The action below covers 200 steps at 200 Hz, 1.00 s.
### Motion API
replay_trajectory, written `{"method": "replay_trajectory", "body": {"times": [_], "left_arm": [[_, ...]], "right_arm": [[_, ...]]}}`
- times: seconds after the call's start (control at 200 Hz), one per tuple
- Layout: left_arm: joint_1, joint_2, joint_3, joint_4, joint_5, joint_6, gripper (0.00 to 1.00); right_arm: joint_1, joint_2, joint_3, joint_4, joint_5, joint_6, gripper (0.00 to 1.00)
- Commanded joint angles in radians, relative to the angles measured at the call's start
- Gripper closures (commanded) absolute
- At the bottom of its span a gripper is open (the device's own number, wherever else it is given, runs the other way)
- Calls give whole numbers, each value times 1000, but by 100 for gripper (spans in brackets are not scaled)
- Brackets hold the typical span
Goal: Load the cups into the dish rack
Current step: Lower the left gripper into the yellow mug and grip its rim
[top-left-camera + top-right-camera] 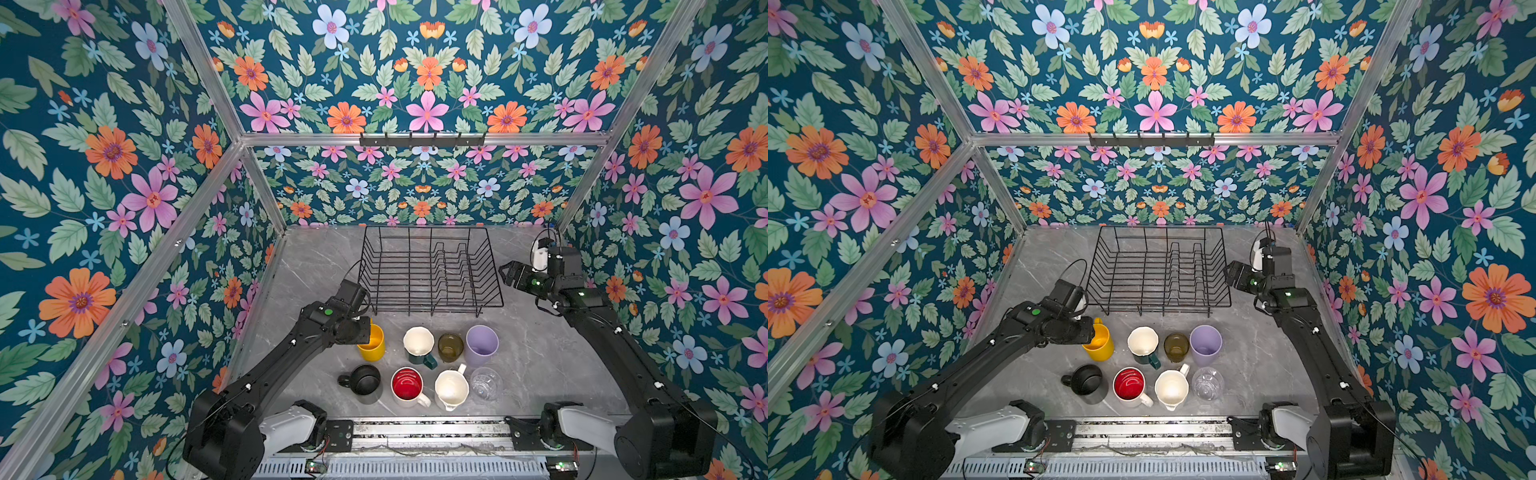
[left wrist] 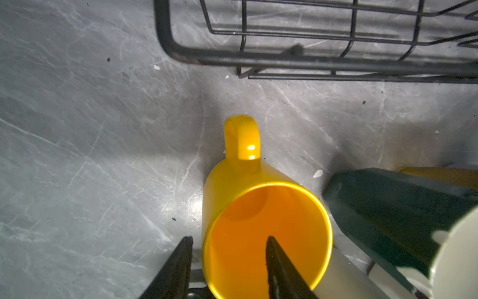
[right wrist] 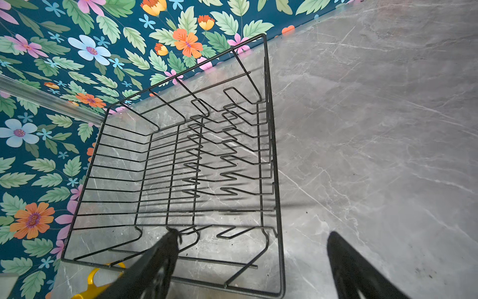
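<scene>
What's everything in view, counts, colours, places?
dish rack: 1, black, table back
hook bar: 1, black, back wall
yellow mug: 1, yellow, back row, leftmost
green mug: 1, green outside, back row
olive glass: 1, olive, back row
lilac tumbler: 1, lilac, back row, rightmost
black mug: 1, black, front row, leftmost
red-inside mug: 1, white, front row
white mug: 1, white, front row
clear glass: 1, clear, front row, rightmost
table: 1, grey, below
left gripper: 1, black, astride yellow mug's wall
right gripper: 1, black, beside dish rack

Yellow mug [image 1: 373,350] half under left arm [image 1: 282,354]
</scene>
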Motion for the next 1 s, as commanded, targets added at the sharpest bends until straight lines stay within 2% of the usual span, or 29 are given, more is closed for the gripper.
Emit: {"method": "replay_trajectory", "body": {"times": [0.0, 0.225, 0.6, 0.995], "left_arm": [[-8, 22, -3, 26, 1, -7, 55], [-15, 73, -25, 45, -4, -19, 65], [-18, 90, -39, 54, -9, -26, 100], [-18, -38, 73, -35, -45, 14, 100]], "right_arm": [[1, 0, -1, 12, 12, 3, 10], [2, 6, -7, 24, 11, 4, 10], [1, 6, -21, 31, 11, -4, 10], [1, -12, -2, 25, -20, -4, 10]]}}
